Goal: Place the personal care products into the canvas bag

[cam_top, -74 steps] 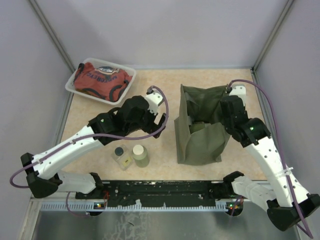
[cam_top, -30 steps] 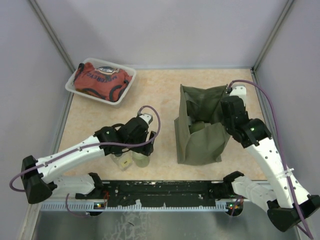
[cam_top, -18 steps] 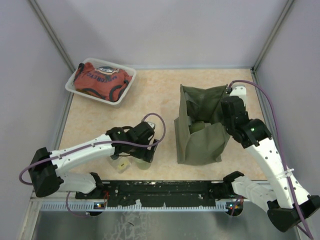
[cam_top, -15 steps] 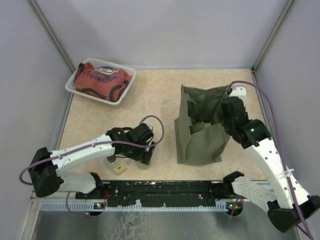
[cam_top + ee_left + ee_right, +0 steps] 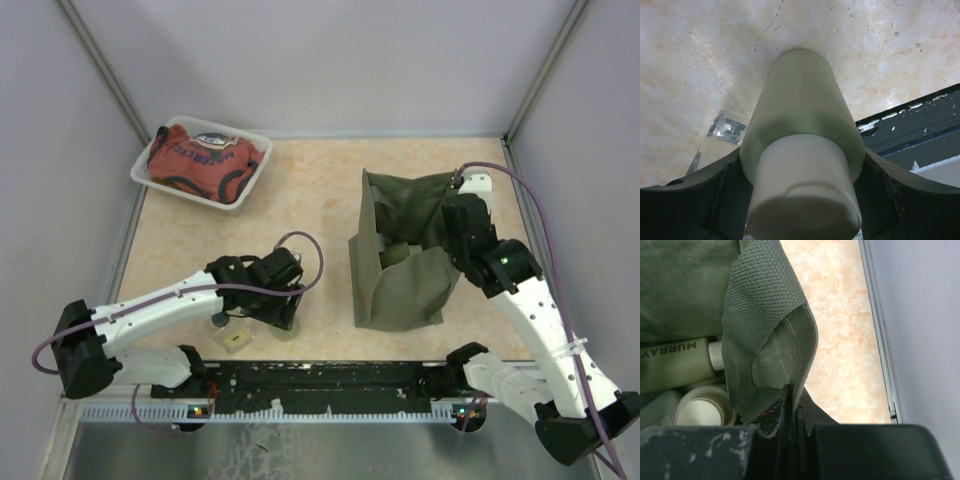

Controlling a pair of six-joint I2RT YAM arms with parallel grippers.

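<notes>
An olive-green bottle [image 5: 800, 105] with a cream cap [image 5: 802, 195] stands on the table near the front edge. My left gripper [image 5: 802, 200] is shut on its body, one dark finger [image 5: 722, 195] pressing each side; from above, the left gripper [image 5: 282, 312] hides most of this bottle [image 5: 288, 330]. A clear bottle [image 5: 233, 338] with a dark cap stands upright just to its left. The canvas bag [image 5: 400, 280] stands right of centre. My right gripper [image 5: 455, 212] is shut on its right rim [image 5: 775, 325]. Inside lie a MURRAYLE bottle [image 5: 675, 362] and a cream-capped one [image 5: 702, 412].
A clear tray [image 5: 140, 172] with a red printed cloth [image 5: 205, 158] sits at the back left. A black rail [image 5: 320, 375] runs along the near table edge, close to the held bottle. A metal frame post [image 5: 879, 330] borders the table right of the bag.
My left gripper has come down over the olive-green bottle and closed on it. The clear bottle beside it has shifted toward the near left. The right arm has not moved.
</notes>
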